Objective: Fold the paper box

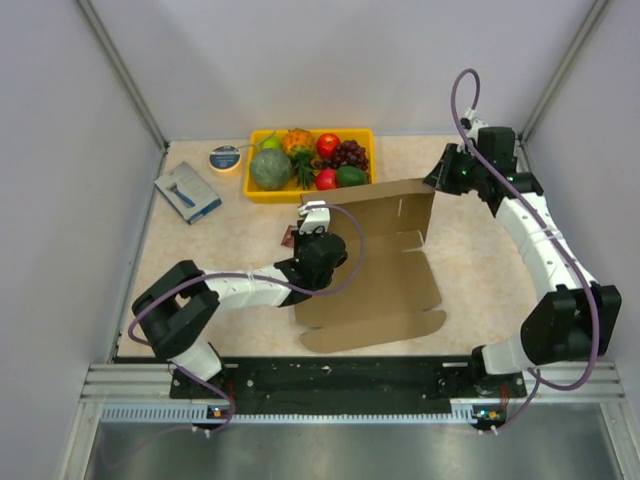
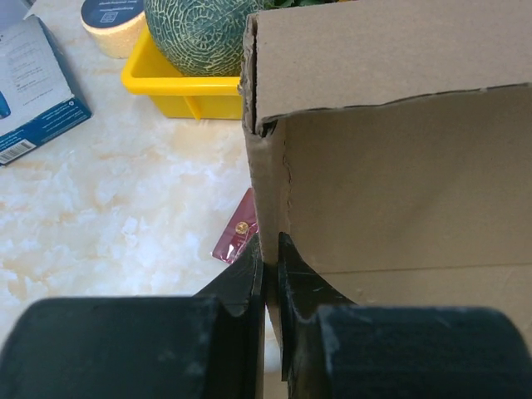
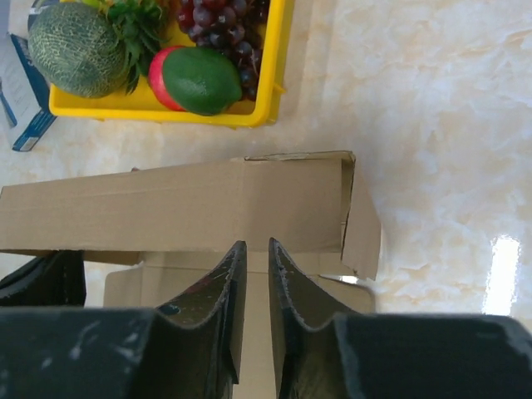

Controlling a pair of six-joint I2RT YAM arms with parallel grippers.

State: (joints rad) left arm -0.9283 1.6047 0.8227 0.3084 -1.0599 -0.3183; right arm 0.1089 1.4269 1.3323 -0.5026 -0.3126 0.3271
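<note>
The paper box (image 1: 375, 280) is a brown cardboard sheet lying mid-table, with its far panel (image 1: 370, 208) standing upright. My left gripper (image 1: 316, 222) is at that panel's left end. In the left wrist view its jaws (image 2: 268, 249) are pinched shut on the thin vertical edge of the cardboard wall (image 2: 399, 166). My right gripper (image 1: 447, 178) hovers at the panel's right end. In the right wrist view its fingertips (image 3: 256, 246) stand almost together over the raised panel (image 3: 183, 204), with only a narrow slit between them. Nothing shows in that slit, and a small side flap (image 3: 362, 224) hangs just to the right.
A yellow fruit tray (image 1: 262, 192) with a melon (image 1: 270, 168) and other fruit stands right behind the raised panel. A blue-and-grey packet (image 1: 187, 191) and a tape roll (image 1: 225, 158) lie at the far left. A small dark red sachet (image 2: 235, 237) rests beside the left fingers. Enclosure walls bound the table.
</note>
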